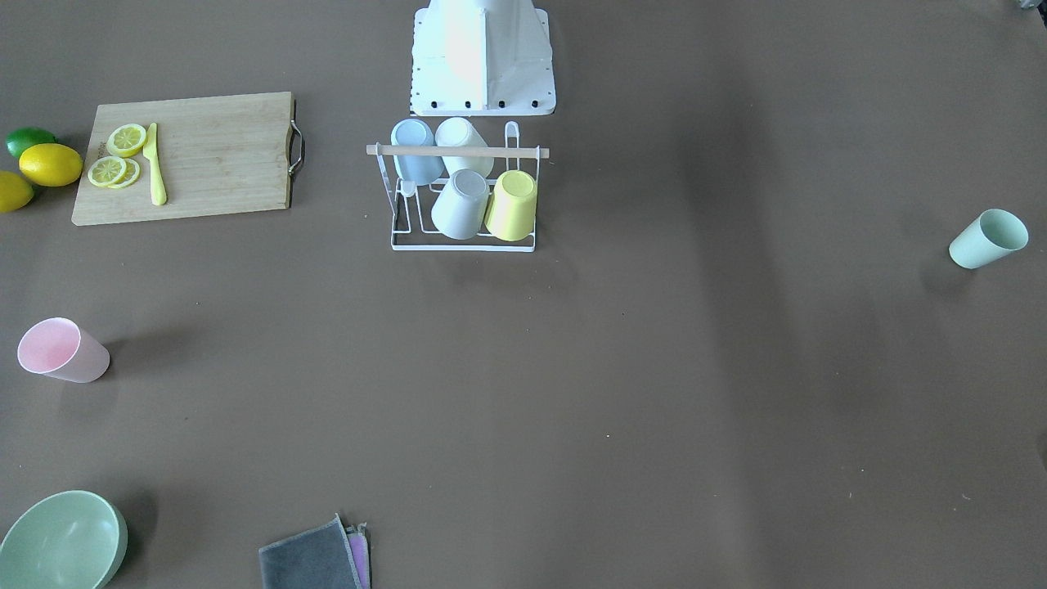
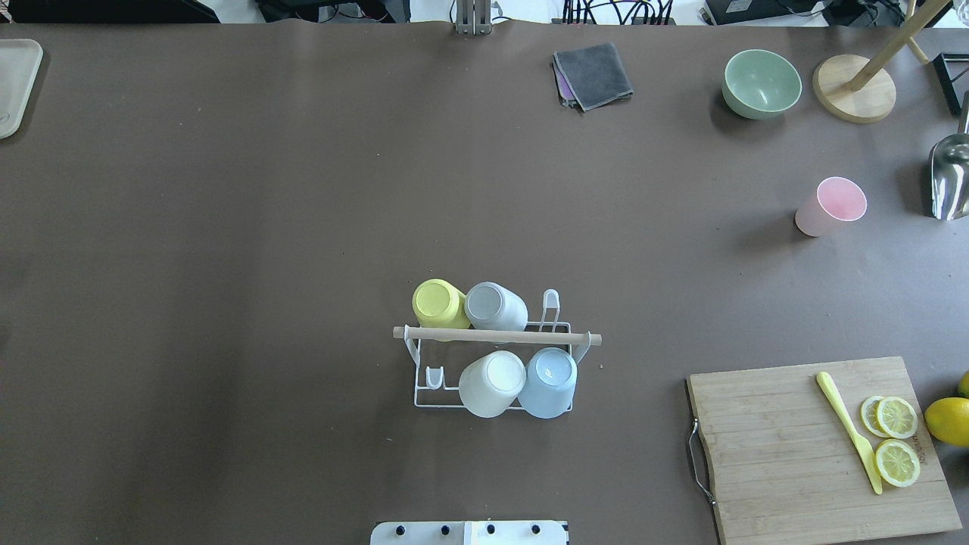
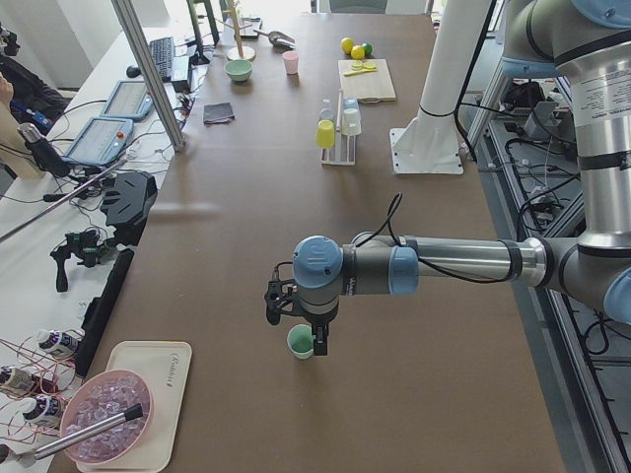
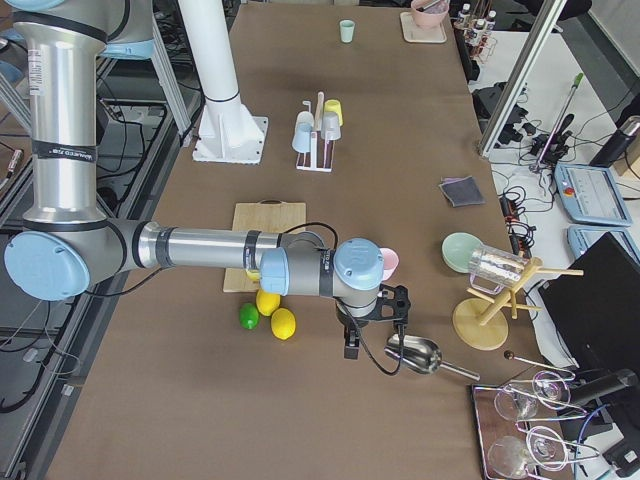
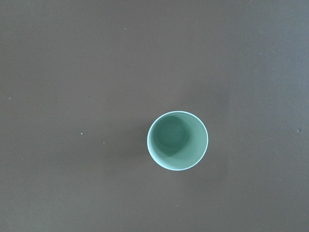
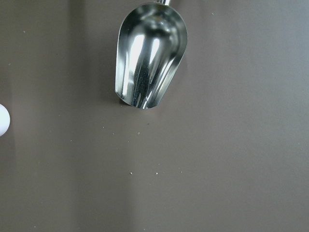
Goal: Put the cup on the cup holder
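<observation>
At the robot's left end of the table a mint green cup [image 5: 177, 140] stands alone, mouth up, well apart from everything else. The left gripper [image 3: 296, 328] hangs directly over it, pointing down. It shows only in the side view, well above the cup, and I cannot tell if its fingers are apart or together.

In the middle, near the robot's base, stands the cup holder [image 2: 497, 337], a white wire rack with a wooden rod across the top. Four cups sit upside down on its prongs. On the far row are a yellow cup [image 2: 437, 303] and a grey cup [image 2: 493, 306]. On the near row are a white cup [image 2: 492, 382] and a light blue cup [image 2: 548, 381]. One prong in each row is free.

To the robot's right lies a wooden cutting board [image 2: 787, 454] with lemon slices [image 2: 897, 416] and a yellow knife [image 2: 849, 443] on it. Two whole lemons [image 1: 51, 164] and a lime [image 1: 29, 141] lie just beside the board. Further across the table a pink cup [image 2: 830, 206] stands mouth up, with a green bowl [image 2: 761, 83] and a folded grey cloth [image 2: 594, 74] beyond it.

At the right end a metal scoop [image 6: 149, 58] lies on the table. The right gripper [image 4: 372, 328] hangs just beside it. Whether it is spread or closed I cannot tell.
</observation>
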Controlling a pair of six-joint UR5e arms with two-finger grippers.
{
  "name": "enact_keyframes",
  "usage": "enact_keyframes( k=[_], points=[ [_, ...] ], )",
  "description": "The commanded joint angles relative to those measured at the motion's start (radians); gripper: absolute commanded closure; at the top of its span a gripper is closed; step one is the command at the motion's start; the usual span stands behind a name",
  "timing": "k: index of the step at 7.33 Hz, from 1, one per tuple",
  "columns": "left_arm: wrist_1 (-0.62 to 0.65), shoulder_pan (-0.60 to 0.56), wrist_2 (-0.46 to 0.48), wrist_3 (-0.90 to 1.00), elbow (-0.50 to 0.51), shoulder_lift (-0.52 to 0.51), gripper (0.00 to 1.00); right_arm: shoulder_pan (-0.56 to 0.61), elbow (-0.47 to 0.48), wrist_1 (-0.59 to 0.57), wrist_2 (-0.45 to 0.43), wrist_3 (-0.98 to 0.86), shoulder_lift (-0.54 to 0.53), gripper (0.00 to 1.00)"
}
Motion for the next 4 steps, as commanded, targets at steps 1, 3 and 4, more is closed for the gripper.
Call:
enact_keyframes(
  k=[1,3,4],
  points=[
    [-0.001,0.003,0.0,0.0,-0.002,-0.002,0.01,0.0,0.0,0.0,0.001,-0.002,0.0,0.0],
    [-0.004,0.027,0.0,0.002,-0.005,-0.005,0.01,0.0,0.002,0.0,0.001,-0.002,0.0,0.0],
    [-0.016,0.052,0.0,0.003,-0.004,-0.007,0.01,0.0,0.002,0.0,0.001,-0.002,0.0,0.0]
  ],
)
